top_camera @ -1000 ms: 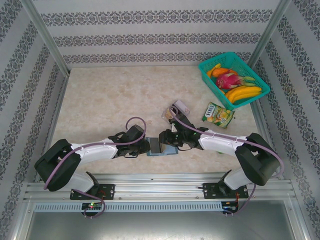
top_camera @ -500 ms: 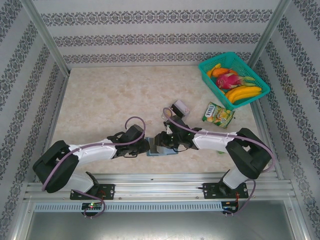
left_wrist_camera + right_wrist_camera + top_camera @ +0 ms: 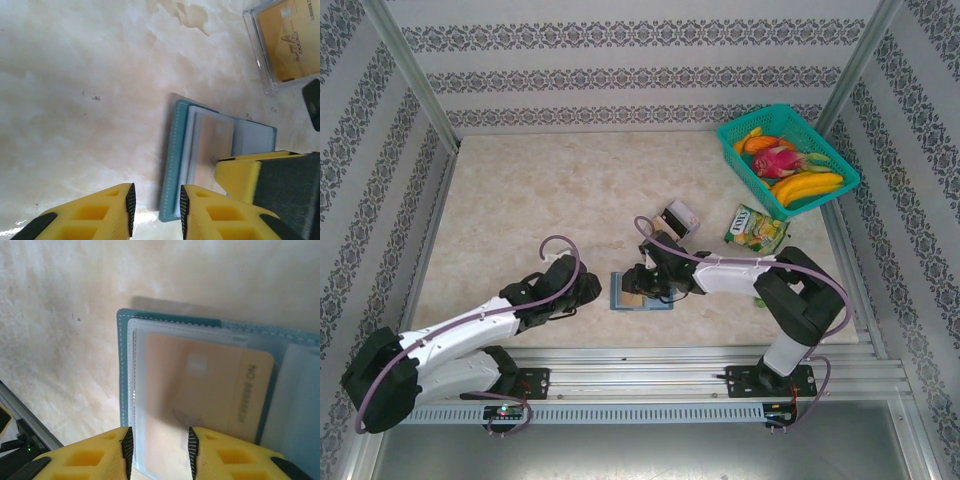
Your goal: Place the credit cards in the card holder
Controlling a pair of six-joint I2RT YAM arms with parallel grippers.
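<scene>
The teal card holder (image 3: 620, 300) lies open and flat on the table near the front edge. A tan-gold credit card (image 3: 220, 385) sits inside its clear sleeve (image 3: 212, 145). My right gripper (image 3: 634, 283) hovers over the open holder (image 3: 121, 355). It is open (image 3: 159, 452), and the sleeve's near edge lies between its fingers. My left gripper (image 3: 590, 290) is open (image 3: 156, 210) just left of the holder's corner (image 3: 172, 165) and holds nothing. Another tan-gold card (image 3: 287, 45) rests in the clear tray.
The clear tray (image 3: 677, 216) stands just behind the holder. A green-yellow snack packet (image 3: 756, 227) lies to its right. A teal basket (image 3: 830, 150) of fruit fills the back right corner. The table's metal front rail (image 3: 640, 375) runs close by.
My left arm has drawn back to the left, off the holder. My right gripper has slid left over the holder, which now lies spread open.
</scene>
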